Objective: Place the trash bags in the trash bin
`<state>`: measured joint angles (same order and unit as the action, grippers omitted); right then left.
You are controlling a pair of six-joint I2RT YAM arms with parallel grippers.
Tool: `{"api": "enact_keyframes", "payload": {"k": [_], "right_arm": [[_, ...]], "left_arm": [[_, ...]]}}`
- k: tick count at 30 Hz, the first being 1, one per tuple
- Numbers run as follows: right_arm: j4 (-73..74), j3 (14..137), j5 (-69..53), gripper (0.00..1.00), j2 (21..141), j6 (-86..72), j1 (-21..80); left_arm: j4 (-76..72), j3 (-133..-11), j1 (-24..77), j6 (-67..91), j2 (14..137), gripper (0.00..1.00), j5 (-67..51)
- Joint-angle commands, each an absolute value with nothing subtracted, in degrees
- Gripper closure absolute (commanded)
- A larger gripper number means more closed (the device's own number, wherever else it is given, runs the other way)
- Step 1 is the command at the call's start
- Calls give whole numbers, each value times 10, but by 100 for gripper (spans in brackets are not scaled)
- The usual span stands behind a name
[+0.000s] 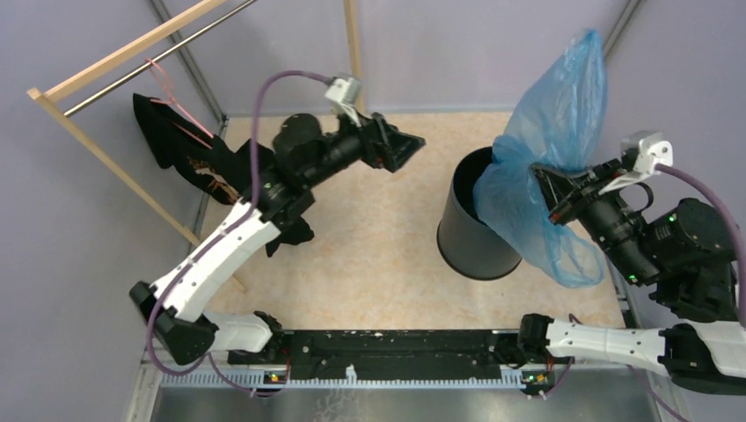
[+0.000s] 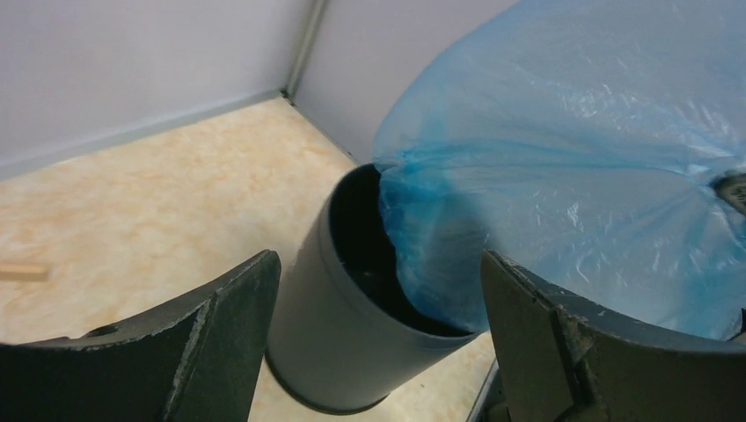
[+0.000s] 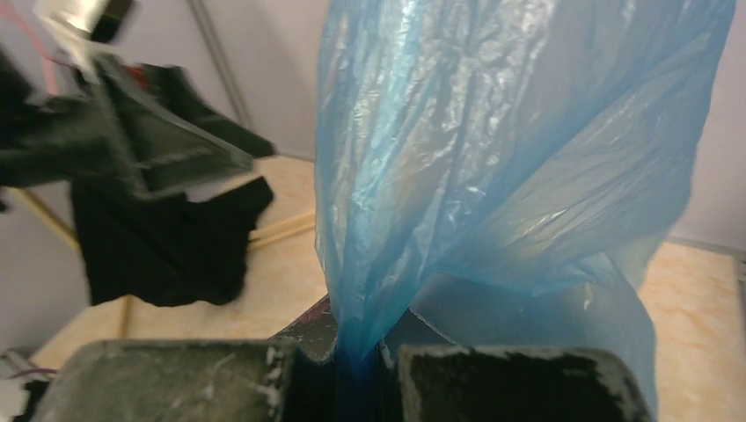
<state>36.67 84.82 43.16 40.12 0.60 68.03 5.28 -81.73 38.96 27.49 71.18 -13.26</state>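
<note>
The dark grey trash bin [image 1: 466, 242] stands upright right of the table's middle. The light-blue trash bag [image 1: 554, 114] hangs over its right rim, part of it down inside, part billowing up and part draped outside. My right gripper [image 1: 544, 180] is shut on a bunched fold of the bag [image 3: 457, 158] just right of the rim. My left gripper [image 1: 413, 142] is open and empty, held above the table left of the bin; its view shows the bin [image 2: 352, 334] and the bag [image 2: 572, 176] between its fingers.
A black cloth garment [image 1: 189, 158] hangs on a wooden rack [image 1: 97, 149] at the back left, and it also shows in the right wrist view [image 3: 158, 246]. Purple walls close the back and sides. A black rail [image 1: 396, 352] runs along the near edge.
</note>
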Motion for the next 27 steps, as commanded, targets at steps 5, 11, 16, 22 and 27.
{"api": "enact_keyframes", "payload": {"k": [5,11,16,22,27], "right_arm": [[283,779,297,100,372,-85,680],[299,782,314,100,371,-104,680],[287,762,313,100,355,-116,681],[302,754,285,100,375,-139,680],[303,736,316,100,368,-147,680]], "left_arm": [[132,-1061,438,158,910,10,-28],[27,-1084,438,185,977,7,-71],[-106,-1105,439,244,1058,8,-131],[-175,-1212,455,317,1184,12,-233],[-202,-1154,480,298,1184,32,-316]]}}
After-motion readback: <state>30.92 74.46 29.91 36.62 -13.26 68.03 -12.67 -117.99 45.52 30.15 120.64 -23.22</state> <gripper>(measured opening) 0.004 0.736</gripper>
